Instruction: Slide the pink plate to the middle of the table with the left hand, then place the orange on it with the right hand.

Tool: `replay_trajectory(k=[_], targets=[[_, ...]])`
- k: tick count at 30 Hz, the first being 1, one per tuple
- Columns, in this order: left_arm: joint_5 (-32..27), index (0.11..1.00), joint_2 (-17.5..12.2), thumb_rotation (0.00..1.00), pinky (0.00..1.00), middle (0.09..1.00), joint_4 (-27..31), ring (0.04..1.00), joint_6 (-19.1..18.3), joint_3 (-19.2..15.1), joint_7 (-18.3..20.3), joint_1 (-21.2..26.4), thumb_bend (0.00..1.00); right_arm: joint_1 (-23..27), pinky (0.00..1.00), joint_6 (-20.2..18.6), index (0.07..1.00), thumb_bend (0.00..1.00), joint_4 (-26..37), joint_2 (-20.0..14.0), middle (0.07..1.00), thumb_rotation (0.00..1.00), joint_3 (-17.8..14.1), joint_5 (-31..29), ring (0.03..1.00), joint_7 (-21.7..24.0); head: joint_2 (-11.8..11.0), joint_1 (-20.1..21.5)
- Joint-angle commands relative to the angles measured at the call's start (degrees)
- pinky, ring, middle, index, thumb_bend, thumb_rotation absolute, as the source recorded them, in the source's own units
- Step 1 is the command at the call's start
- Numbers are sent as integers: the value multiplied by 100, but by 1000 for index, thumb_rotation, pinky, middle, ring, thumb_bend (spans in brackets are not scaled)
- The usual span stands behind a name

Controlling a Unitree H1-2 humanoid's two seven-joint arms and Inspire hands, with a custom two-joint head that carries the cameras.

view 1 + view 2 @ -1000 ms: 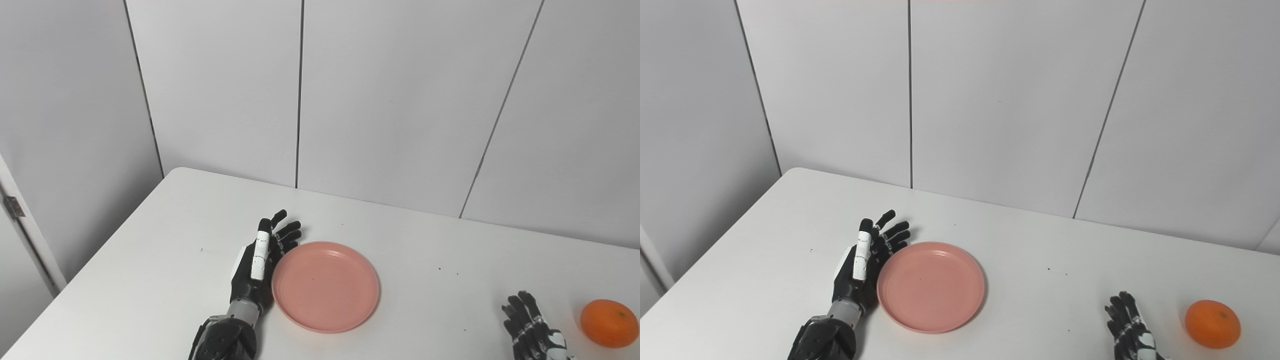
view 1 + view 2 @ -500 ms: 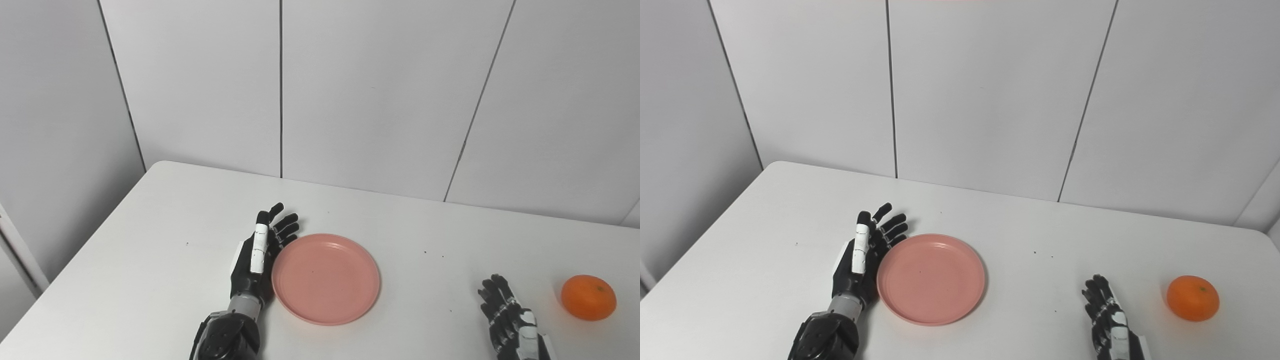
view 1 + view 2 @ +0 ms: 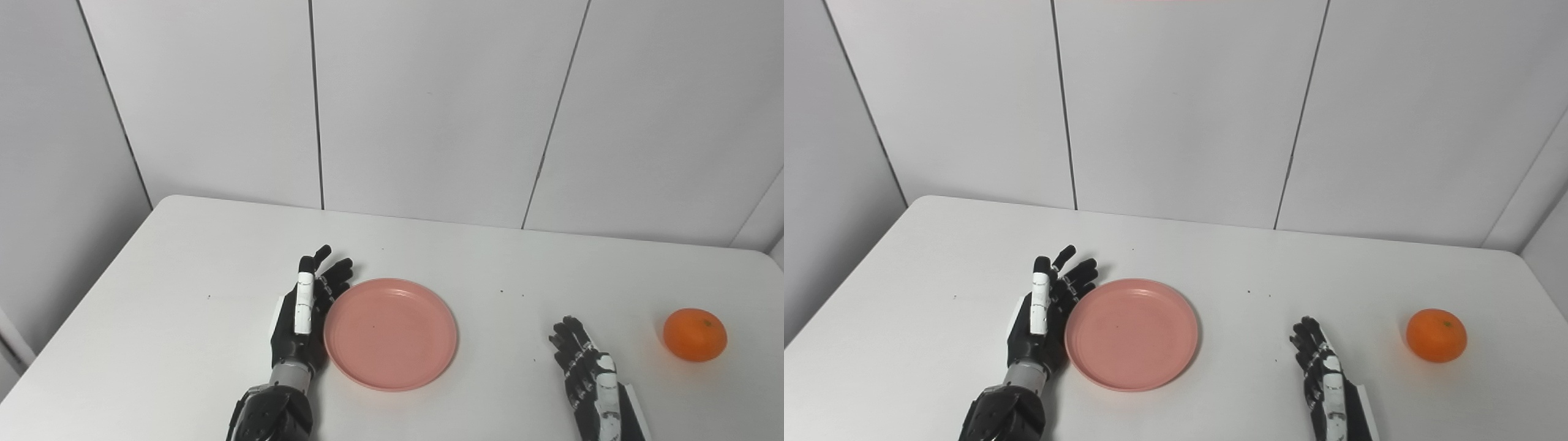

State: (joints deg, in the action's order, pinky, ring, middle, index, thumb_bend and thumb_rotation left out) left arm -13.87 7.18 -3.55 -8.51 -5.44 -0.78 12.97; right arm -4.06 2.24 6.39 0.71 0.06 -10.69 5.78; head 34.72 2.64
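Far left: bare white table (image 3: pixel 153 343), nothing on it there. Next, left hand (image 3: pixel 300 318), set on edge with palm turned toward plate (image 3: pixel 391 334), fingers straight and slightly fanned, holding nothing; palm side touching or just beside the plate's left rim, exact contact hard to tell. Plate round and shallow, empty, lying flat a little left of the table's middle as seen here. Judged from that: sliding step near its end or just done, with any remaining push going rightward, away from the left palm.

Further right, right hand (image 3: pixel 591 383), low over the table near the front edge, fingers extended and apart, holding nothing, pointing away from the robot. Far right, orange (image 3: pixel 694 334), sitting on the table alone, well apart from the plate.

Key relation for the coming move: orange lying to the right of the right hand and slightly farther back, much nearer that hand than the left. Round fruit, no long axis, likely to roll if nudged before being enclosed.
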Motion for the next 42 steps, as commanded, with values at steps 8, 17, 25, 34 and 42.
replay_trajectory(k=[8, 17, 25, 34, 42], targets=[[99, 870, 152, 866, 879, 786, 298, 843, -197, 221, -57, -64, 917, -178, 999, -166, 901, 877, -111, 146, 909, 1000, 97, 39, 931, -72, 75, 240], [185, 874, 304, 892, 894, 789, 303, 842, -182, 204, -202, -107, 896, -189, 984, -223, 903, 878, -64, 212, 911, 1000, 162, 173, 929, -179, 127, 383], [165, 885, 316, 892, 930, 787, 203, 849, -92, 204, -199, -98, 880, -162, 978, -169, 901, 884, -133, 244, 910, 1000, 216, 243, 928, -218, 102, 577], [54, 905, 170, 884, 941, 809, 161, 865, -170, 171, -17, -46, 900, -77, 986, -100, 904, 893, -287, 369, 912, 994, 267, 318, 933, -269, 58, 823], [104, 908, 113, 885, 914, 820, 118, 862, -151, 146, 26, -35, 915, -68, 994, -92, 907, 890, -315, 395, 916, 997, 277, 349, 936, -257, 45, 931]])
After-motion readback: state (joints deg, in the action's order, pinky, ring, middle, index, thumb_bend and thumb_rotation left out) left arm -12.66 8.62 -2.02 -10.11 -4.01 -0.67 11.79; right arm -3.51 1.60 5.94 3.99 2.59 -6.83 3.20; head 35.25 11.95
